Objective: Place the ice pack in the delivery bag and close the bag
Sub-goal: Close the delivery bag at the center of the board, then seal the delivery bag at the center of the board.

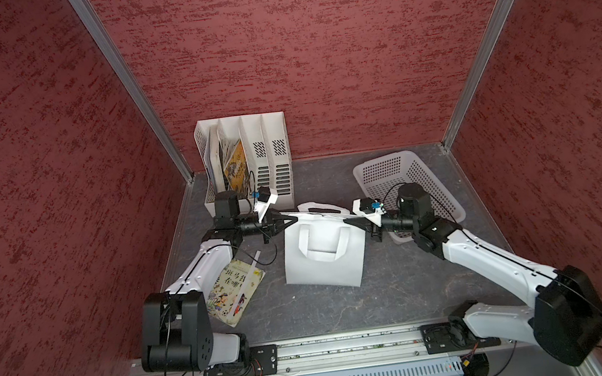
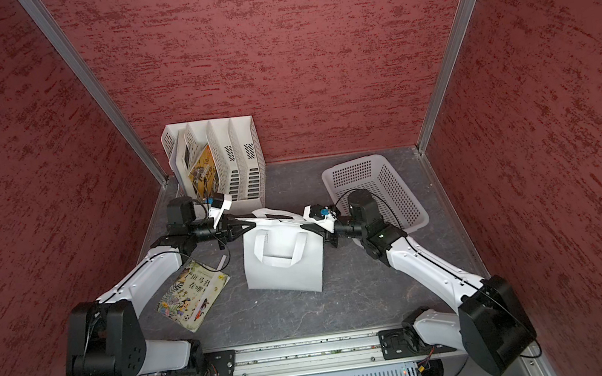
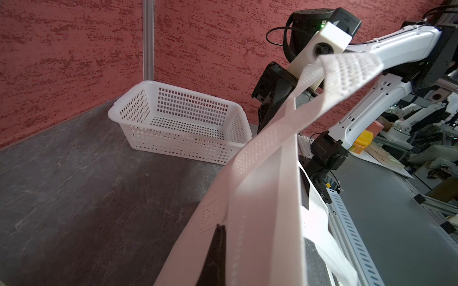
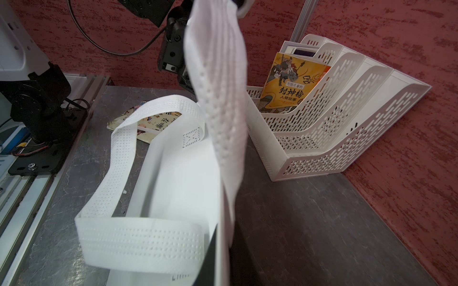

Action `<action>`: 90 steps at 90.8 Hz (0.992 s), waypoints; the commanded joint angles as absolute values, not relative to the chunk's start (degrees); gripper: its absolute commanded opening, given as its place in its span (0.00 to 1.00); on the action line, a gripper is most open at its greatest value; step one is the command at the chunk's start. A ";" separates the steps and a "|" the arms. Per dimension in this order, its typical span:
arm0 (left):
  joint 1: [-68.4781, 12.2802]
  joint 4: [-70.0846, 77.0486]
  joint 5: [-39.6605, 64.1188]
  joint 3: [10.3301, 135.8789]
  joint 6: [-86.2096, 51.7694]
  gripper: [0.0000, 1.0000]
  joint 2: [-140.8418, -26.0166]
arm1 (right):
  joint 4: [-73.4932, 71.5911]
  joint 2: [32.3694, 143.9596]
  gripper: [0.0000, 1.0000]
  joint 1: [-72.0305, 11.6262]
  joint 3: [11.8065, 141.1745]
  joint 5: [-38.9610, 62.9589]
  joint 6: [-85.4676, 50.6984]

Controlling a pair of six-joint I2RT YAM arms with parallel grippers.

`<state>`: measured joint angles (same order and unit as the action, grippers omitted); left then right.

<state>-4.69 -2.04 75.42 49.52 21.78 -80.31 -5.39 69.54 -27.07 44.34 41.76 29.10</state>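
White delivery bag (image 1: 325, 263) with dot-embossed handles (image 4: 138, 237), white slotted file rack (image 1: 275, 153) at its eleven o'clock, yellow-covered book (image 1: 235, 165) inside, white perforated basket (image 1: 408, 171) at two o'clock, illustrated cream picture book (image 1: 235, 292) at eight o'clock, grey veined table (image 1: 385, 298), mottled red walls (image 1: 313, 57).

Tabletop (image 1: 404, 294): dark grey, stone-patterned surface, enclosed by red textured walls on three sides. Four items stand or lie directly on it. A white slotted file rack (image 1: 270, 149) stands in the rear left corner, against the back wall. A white perforated basket (image 1: 378, 158) sits at rear right. The white delivery bag (image 1: 325, 264) stands near the centre. An illustrated picture book (image 1: 236, 292) lies flat at front left, with a narrow white paper strip (image 1: 255, 260) at its far edge.
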 commanded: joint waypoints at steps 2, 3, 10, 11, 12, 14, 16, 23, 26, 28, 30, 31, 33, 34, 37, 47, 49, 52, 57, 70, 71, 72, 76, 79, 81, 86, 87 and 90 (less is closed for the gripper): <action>-3.69 -6.47 75.97 50.70 25.07 0.00 -79.64 | 2.45 68.76 0.24 -27.32 46.71 42.22 29.66; -3.73 -6.66 75.95 50.71 25.24 0.00 -79.59 | 2.85 68.74 0.26 -27.33 46.96 42.47 29.64; -4.02 -8.56 75.85 51.08 26.73 0.00 -79.31 | 5.15 68.64 0.39 -27.31 48.61 44.56 29.36; -4.03 -8.90 75.80 51.16 26.99 0.00 -79.29 | 5.56 68.64 0.41 -27.28 48.91 44.91 29.23; -4.08 -9.15 75.74 51.24 27.20 0.00 -79.28 | 5.99 68.64 0.43 -27.31 49.24 45.31 29.03; -4.21 -9.85 75.67 51.46 27.96 0.00 -79.28 | 6.66 68.60 0.47 -27.33 49.77 46.11 28.72; -4.30 -10.64 75.54 51.65 28.46 0.00 -79.28 | 7.22 68.61 0.49 -27.35 50.32 46.77 28.27; -4.59 -12.92 75.33 52.17 30.55 0.00 -79.23 | 8.93 68.64 0.57 -27.30 51.94 48.67 25.76; -4.70 -13.73 75.14 52.41 31.19 0.00 -79.15 | 9.71 68.51 0.62 -27.33 52.60 49.38 24.80; -4.87 -14.00 75.01 52.50 31.57 0.00 -79.03 | 10.10 68.39 0.65 -27.33 53.05 49.74 24.09; -4.95 -14.44 74.98 52.59 31.93 0.00 -78.97 | 10.37 68.21 0.68 -27.29 53.30 50.05 23.36; -5.02 -14.60 74.98 52.62 32.09 0.00 -78.91 | 10.50 68.12 0.69 -27.31 53.46 50.12 22.97; -5.08 -14.92 74.88 52.68 32.41 0.00 -78.92 | 10.78 67.87 0.73 -27.31 53.75 50.26 22.31; -5.13 -15.15 74.84 52.71 32.64 0.00 -78.92 | 10.93 67.73 0.74 -27.28 53.86 50.35 21.88; -5.23 -15.64 74.80 52.81 33.12 0.00 -78.93 | 11.35 67.33 0.77 -27.33 54.43 50.42 21.02; -5.36 -16.55 74.79 52.84 34.41 0.00 -79.08 | 12.11 66.21 0.86 -27.15 56.28 49.60 18.00; -5.34 -16.60 74.79 52.83 34.53 0.00 -79.12 | 12.32 66.14 0.87 -27.11 56.87 49.58 17.42; -5.30 -16.76 74.79 52.92 34.61 0.00 -79.15 | 12.68 66.18 0.88 -26.98 57.80 49.37 16.25; -5.38 -17.14 74.79 53.04 35.04 0.00 -79.18 | 12.82 66.26 0.89 -26.67 59.33 49.87 14.00; -5.34 -18.00 74.79 53.51 35.82 0.00 -79.27 | 6.16 65.75 0.92 -26.12 62.58 50.03 3.96; -5.31 -18.09 74.79 53.52 35.84 0.00 -79.32 | 5.67 65.74 0.92 -26.07 62.84 49.32 2.95; -5.33 -18.19 74.79 53.57 35.89 0.00 -79.34 | 5.34 65.79 0.92 -26.04 63.15 48.52 2.09; -5.31 -18.35 74.79 53.61 36.07 0.00 -79.35 | 5.52 66.59 0.92 -26.02 65.23 44.76 -0.76; -5.33 -18.35 74.79 53.62 36.09 0.00 -79.36 | 7.60 67.86 0.89 -25.96 67.24 40.11 -2.58; -5.29 -18.34 74.79 53.64 36.14 0.00 -79.30 | 10.07 68.80 0.86 -26.00 68.80 37.76 -3.39; -5.21 -18.49 74.79 53.70 36.31 0.00 -79.28 | 19.27 73.16 0.68 -26.02 75.48 32.62 -3.11; -5.20 -18.52 74.75 53.70 36.31 0.00 -79.28 | 21.06 74.33 0.66 -26.02 76.50 31.87 -2.74; -5.22 -18.55 74.75 53.77 36.28 0.00 -79.26 | 26.19 77.54 0.58 -26.14 80.42 30.65 -0.99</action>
